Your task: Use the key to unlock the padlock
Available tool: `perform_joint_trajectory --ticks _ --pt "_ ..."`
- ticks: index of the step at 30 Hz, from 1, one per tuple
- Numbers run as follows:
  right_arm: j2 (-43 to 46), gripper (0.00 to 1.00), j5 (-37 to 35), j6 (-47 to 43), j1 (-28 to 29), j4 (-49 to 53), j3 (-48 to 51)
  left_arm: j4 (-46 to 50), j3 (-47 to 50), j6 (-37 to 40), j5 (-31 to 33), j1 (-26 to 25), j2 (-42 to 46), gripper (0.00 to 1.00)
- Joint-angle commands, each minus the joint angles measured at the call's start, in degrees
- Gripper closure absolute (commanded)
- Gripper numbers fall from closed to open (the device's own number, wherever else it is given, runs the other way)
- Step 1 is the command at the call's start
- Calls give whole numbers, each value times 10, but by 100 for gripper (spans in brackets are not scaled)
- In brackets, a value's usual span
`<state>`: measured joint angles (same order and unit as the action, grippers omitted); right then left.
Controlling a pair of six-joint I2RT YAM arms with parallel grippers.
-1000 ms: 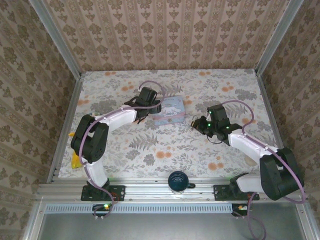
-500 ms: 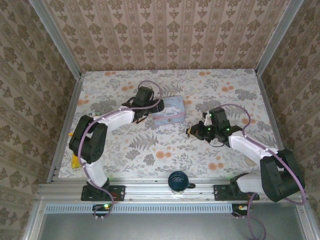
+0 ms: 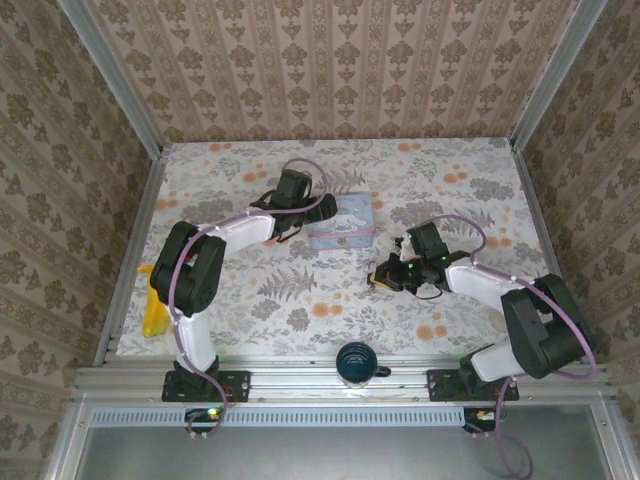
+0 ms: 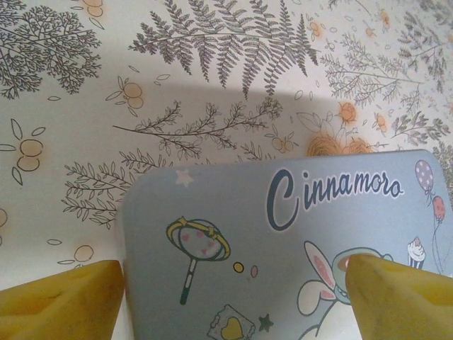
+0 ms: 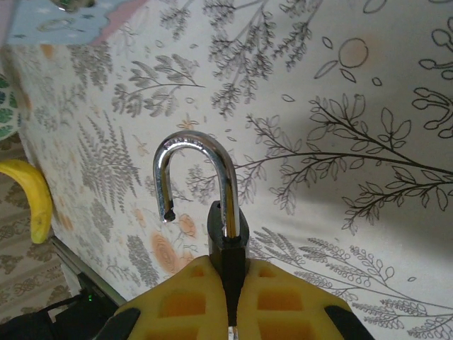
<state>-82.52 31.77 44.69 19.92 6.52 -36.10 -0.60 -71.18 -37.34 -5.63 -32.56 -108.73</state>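
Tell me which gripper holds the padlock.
The right gripper: it is shut on the dark padlock, whose shackle is sprung open. The left gripper is open at the pale blue tin.

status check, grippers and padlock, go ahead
Right gripper shut on padlock, shackle open. Left gripper open over blue tin. Nothing fouling the shackle.

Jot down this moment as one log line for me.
right fingers: shut on padlock body | shackle: open, one end free | left fingers: open, at edge of blue tin
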Motion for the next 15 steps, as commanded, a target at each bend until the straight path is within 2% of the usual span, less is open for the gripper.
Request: perform_joint_trajectory --ticks 1,10,15 --pt "-17 100 12 -17 7 7 -27 -22 27 -12 -10 13 40 14" --pt "-75 100 13 -18 33 -7 -65 -64 129 -10 -11 37 126 2" --pt "-100 97 7 -26 40 6 -90 -70 190 -15 -5 52 178 0"
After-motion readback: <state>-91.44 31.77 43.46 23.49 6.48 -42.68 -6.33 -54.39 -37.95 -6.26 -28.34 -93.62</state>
